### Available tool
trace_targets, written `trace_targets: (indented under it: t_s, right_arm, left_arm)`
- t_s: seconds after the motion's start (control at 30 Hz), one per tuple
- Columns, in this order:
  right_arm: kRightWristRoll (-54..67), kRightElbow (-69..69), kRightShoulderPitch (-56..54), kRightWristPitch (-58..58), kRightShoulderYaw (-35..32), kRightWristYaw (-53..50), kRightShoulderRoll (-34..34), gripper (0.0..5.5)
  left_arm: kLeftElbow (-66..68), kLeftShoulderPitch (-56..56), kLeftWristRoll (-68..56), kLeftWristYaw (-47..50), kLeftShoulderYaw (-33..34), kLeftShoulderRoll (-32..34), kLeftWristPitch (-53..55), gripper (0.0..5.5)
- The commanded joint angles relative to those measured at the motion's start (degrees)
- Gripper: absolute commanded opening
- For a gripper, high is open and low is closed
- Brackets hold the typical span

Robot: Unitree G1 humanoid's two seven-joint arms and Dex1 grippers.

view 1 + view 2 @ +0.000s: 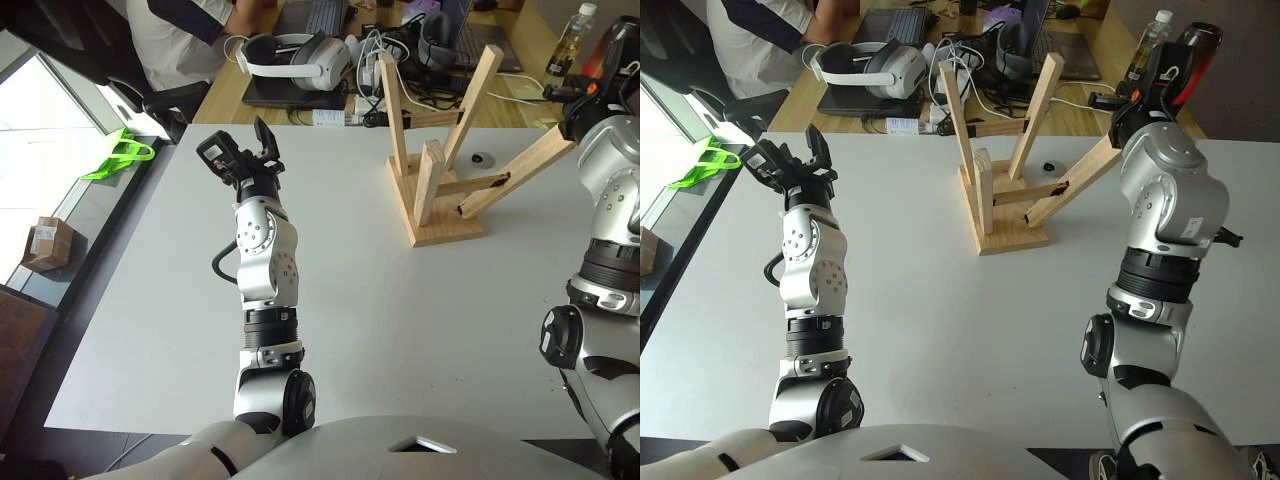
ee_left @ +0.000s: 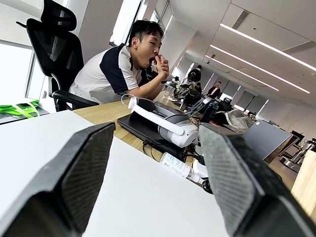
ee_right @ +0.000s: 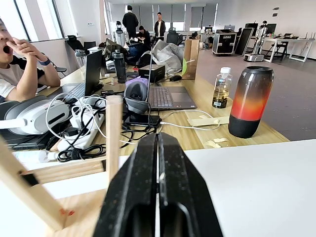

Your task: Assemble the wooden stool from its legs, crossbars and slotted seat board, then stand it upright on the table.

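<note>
While the pale wooden stool (image 1: pixel 428 185) lies upturned, left claw (image 2: pixel 156 143) gapes empty, right claw (image 3: pixel 158 140) closed.

No text, number or sign legible in any frame.
- Small white bottle (image 2: pixel 177 166), lying flat, lower centre of left wrist frame: printed label, lettering too small to read.
- Drink bottle (image 3: pixel 220 89) on wooden desk (image 3: pixel 197 126), right of centre in right wrist frame: label band, print unreadable (same bottle in upper right of left eye frame, likewise unreadable).
</note>
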Motion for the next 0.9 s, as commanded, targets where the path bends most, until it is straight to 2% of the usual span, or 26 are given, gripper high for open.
trace_targets:
  t_s: [0.03, 0.13, 0.27, 0.4, 0.47, 0.53, 0.6, 0.67, 0.7, 0.77, 0.9]
  right_arm:
    - [-1.17, 1.4, 11.66, 0.33, 3.28, -2.04, 7.19, 0.02]
    - [-3.35, -3.53, 8.29, -9.28, 4.51, -3.22, 7.54, 0.02]
    - [-3.91, -6.05, -3.2, -17.96, 2.64, -3.71, 5.66, 0.02]
    - [-3.95, -4.89, -16.85, -22.44, 0.89, -4.13, 2.19, 0.02]
    - [-4.33, -5.29, -19.18, -21.11, 0.72, -4.76, 1.36, 0.02]
    - [-4.05, -8.95, -13.6, -12.1, 0.15, -6.72, 2.4, 0.02]
    - [-1.23, -12.06, 0.79, 4.13, -0.78, -7.18, 6.6, 0.02]
    - [-0.5, -5.44, 13.86, 11.56, -2.3, -6.44, 9.71, 0.02]
    - [-0.21, -1.7, 16.65, 11.59, -3.26, -5.57, 10.07, 0.02]
    - [0.17, 0.59, 15.24, 10.3, -3.38, -4.25, 9.69, 0.02]
    - [-1.2, -2.06, 14.15, 2.2, -0.84, -3.37, 10.43, 0.02]
  left_arm:
    - [-0.65, -0.12, -0.49, 0.01, -0.04, 0.28, 1.84, 3.1]
    - [-0.21, -0.29, -0.43, -0.18, 0.05, 0.46, 1.73, 3.1]
    - [0.48, -0.44, -0.41, -0.46, 0.17, 0.6, 1.38, 3.1]
    - [1.24, -0.64, -0.42, -0.69, 0.28, 0.65, 0.91, 3.1]
    - [1.46, -0.73, -0.33, -0.79, 0.23, 0.62, 0.81, 3.1]
    - [1.19, -0.63, -0.34, -0.96, 0.11, 0.57, 1.01, 3.1]
    - [0.14, -0.11, -0.4, -1.02, 0.0, 0.48, 1.52, 3.1]
    - [-0.97, 0.39, -0.33, -0.78, -0.14, 0.22, 2.03, 3.1]
    - [-1.05, 0.31, -0.33, -0.77, -0.27, 0.09, 2.23, 3.1]
    - [-1.2, 0.38, -0.49, -0.79, -0.11, 0.16, 2.54, 3.1]
    - [-0.72, 0.05, -0.87, -0.79, 0.31, 0.11, 2.87, 3.1]
